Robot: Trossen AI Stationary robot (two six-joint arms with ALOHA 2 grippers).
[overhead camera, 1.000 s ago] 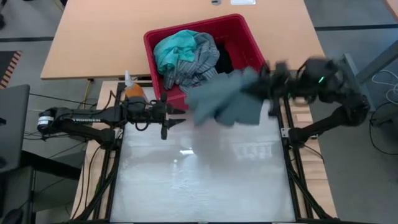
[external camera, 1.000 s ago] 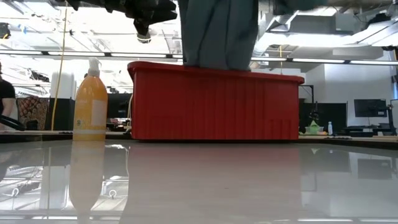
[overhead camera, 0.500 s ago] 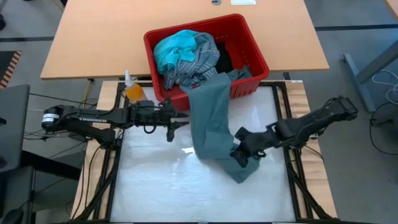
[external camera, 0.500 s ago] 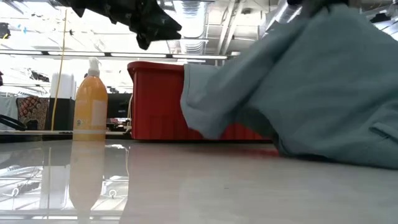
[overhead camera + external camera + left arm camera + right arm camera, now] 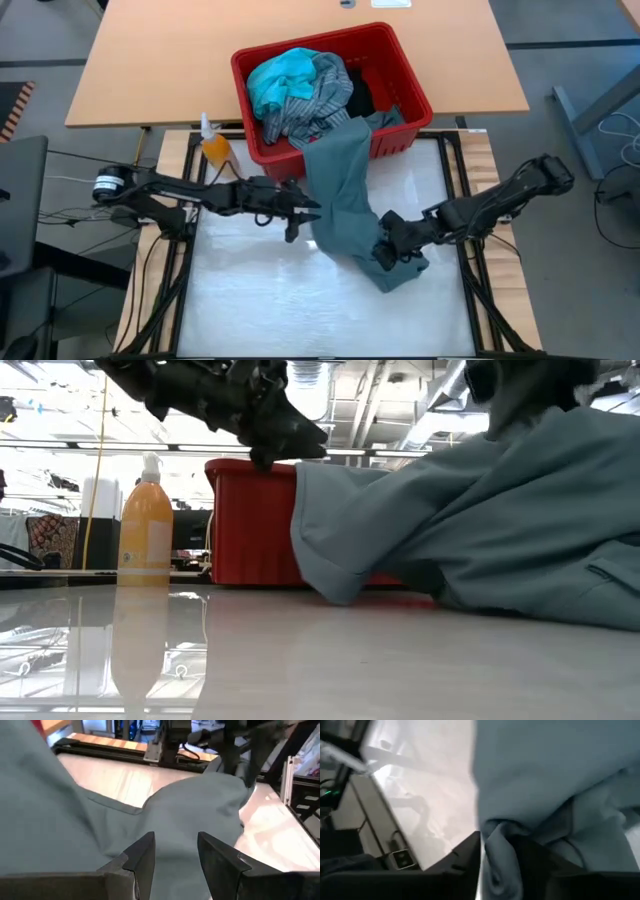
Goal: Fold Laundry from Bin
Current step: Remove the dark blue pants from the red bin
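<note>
Right pincer (image 5: pixel 388 252) sits on the grey-green garment (image 5: pixel 345 195), fingers parted with a fold between them (seemingly loose). That garment trails from the red bin (image 5: pixel 400 75) onto the table (image 5: pixel 250 300). Left pincer (image 5: pixel 305 215), half open, empty, hovers beside the garment.
</note>
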